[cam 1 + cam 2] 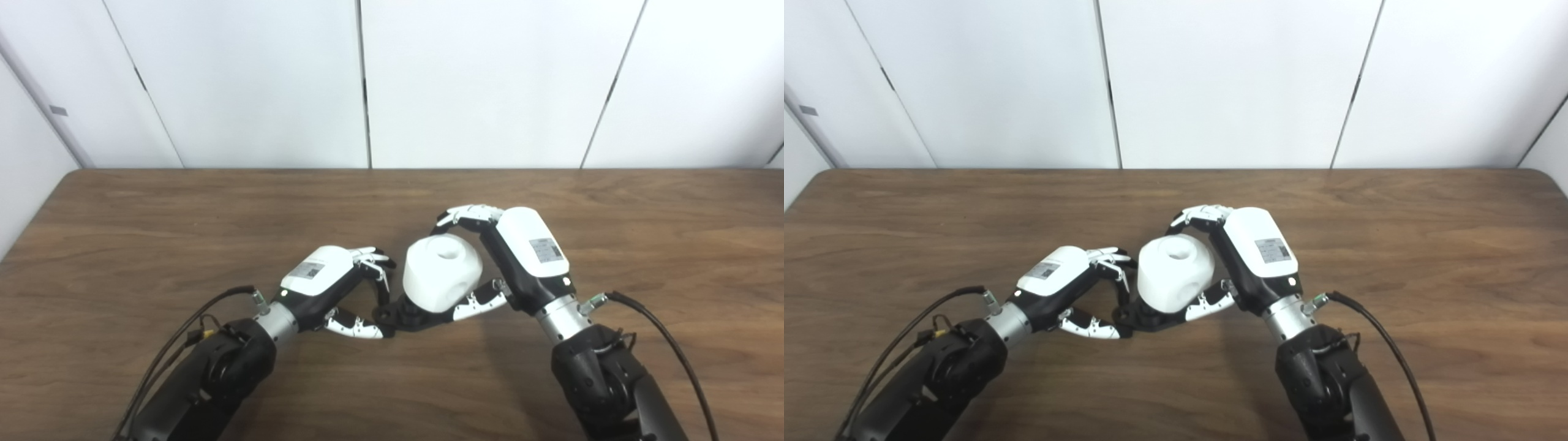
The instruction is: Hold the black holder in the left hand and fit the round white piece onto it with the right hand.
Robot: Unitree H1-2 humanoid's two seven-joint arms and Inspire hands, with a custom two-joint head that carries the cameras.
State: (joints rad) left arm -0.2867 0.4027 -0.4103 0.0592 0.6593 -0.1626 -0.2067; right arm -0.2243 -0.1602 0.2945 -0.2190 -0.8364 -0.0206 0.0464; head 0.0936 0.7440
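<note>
White wall panels behind, brown wood table [153, 245] underneath, and you're working at its centre. Your left hand [334, 288] is pinching the black holder [407, 317] by its left end, fingers above and thumb below, holder held up above the tabletop. Your right hand [508, 257] is wrapping the round white piece [441, 275], fingers curling over the far side, thumb under the near edge. The piece is sitting directly above the holder, tilting slightly left, its round recess facing up. It looks like it's touching the holder, but the joint is hidden, so seating is probably incomplete. The fit axis is running down through the white piece, so the right hand is the one pressing.
</note>
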